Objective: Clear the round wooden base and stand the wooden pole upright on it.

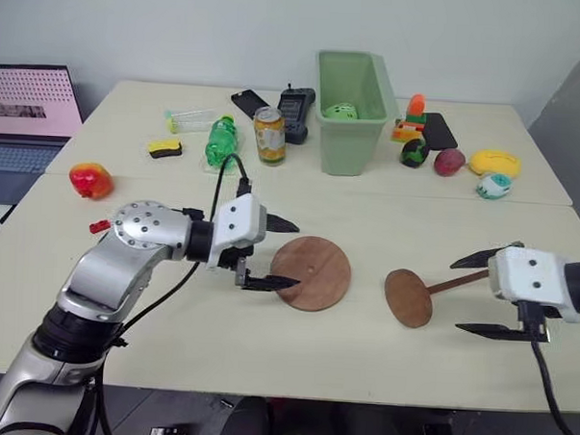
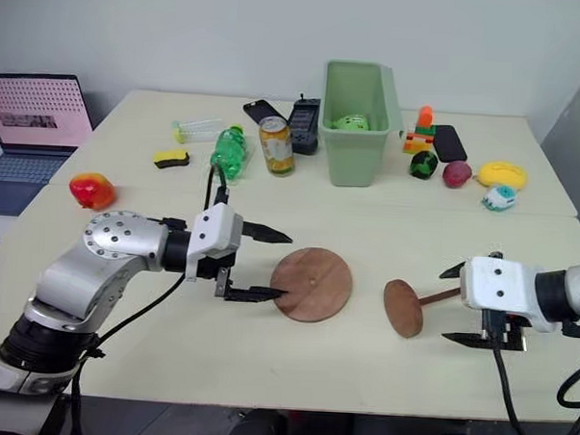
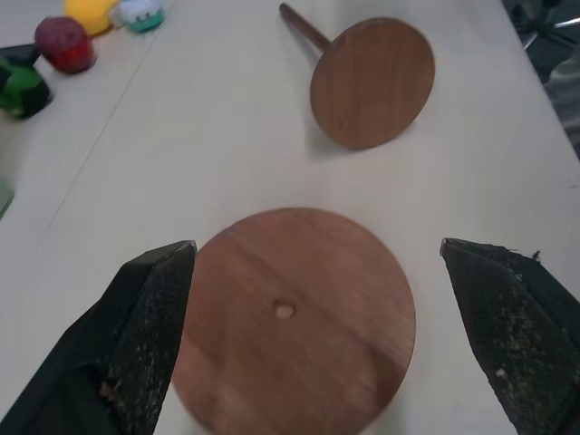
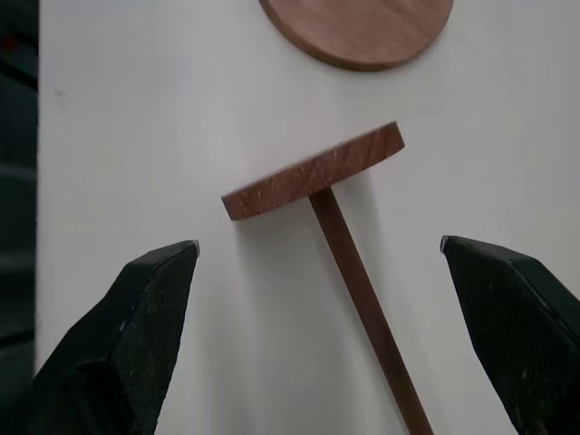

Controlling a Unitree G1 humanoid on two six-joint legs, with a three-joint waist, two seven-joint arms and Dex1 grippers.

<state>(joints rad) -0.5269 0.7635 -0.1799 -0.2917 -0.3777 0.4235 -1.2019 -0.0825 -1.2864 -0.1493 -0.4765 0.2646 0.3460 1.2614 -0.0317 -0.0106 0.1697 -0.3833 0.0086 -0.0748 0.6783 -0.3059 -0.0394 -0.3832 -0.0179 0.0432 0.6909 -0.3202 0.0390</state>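
Left eye view: wooden pole point(image 1: 431, 289) lying (tipped) beside round wooden base point(image 1: 312, 272).

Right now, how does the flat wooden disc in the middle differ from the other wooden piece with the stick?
The round wooden base lies flat on the table; the wooden pole lies tipped over, its disc standing on edge. The base has a small centre hole and no rod; the pole's disc carries a thin dark rod. The base sits before the open left pincer, the pole before the open right pincer. Both are reddish-brown wood.
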